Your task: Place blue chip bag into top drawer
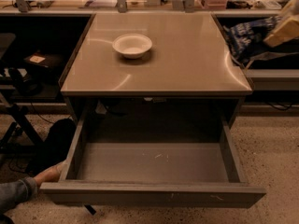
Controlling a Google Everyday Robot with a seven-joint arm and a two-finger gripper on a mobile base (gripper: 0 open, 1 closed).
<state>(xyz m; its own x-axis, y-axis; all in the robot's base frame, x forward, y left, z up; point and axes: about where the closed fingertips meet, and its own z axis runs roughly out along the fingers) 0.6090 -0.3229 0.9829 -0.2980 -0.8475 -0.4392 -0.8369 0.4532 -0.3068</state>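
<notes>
The blue chip bag (246, 37) hangs in the air at the right edge of the camera view, past the table's right edge and lifted off the top. My gripper (281, 31) is at the far right, its tan fingers shut on the bag's right side. The top drawer (154, 196) stands pulled fully open below the table's front edge, its bare grey floor showing with nothing in it. The gripper and bag are up and to the right of the drawer.
A white bowl (132, 45) sits on the table top (187, 64) at the back left. A person's leg and bare ankle reach in at the lower left beside the drawer. Shelves and cables lie left, another counter right.
</notes>
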